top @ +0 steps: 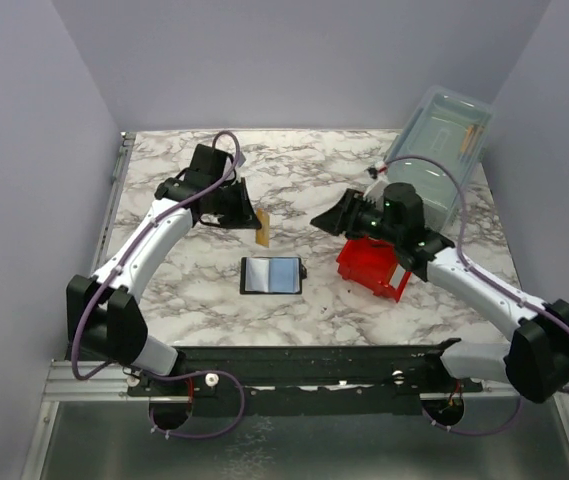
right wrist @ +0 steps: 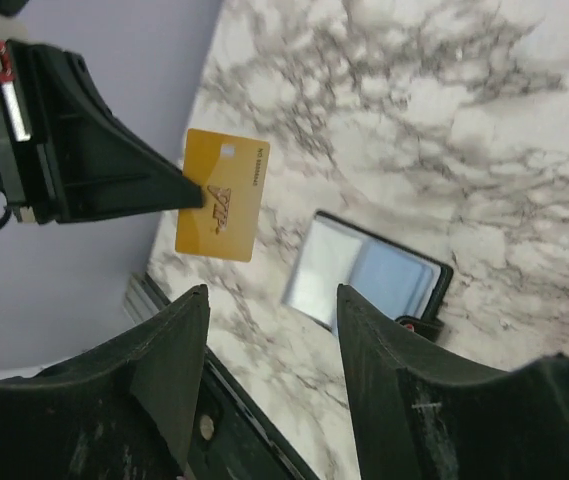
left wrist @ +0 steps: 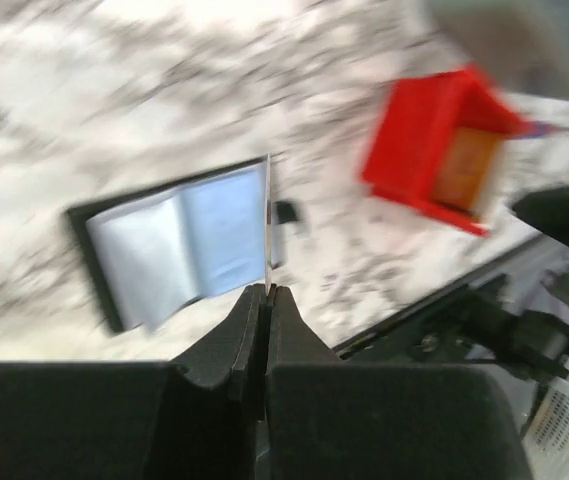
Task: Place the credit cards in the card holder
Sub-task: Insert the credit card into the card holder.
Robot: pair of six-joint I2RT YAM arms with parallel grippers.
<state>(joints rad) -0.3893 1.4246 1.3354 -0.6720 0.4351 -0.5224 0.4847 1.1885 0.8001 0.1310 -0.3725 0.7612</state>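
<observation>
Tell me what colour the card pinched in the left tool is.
Orange-gold; the card shows best in the right wrist view.

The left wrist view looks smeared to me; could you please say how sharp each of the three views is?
Left wrist: motion-blurred, wallet and red bin streaked. Right wrist: sharp, the card logo crisp. Top external: sharp, evenly lit.
</observation>
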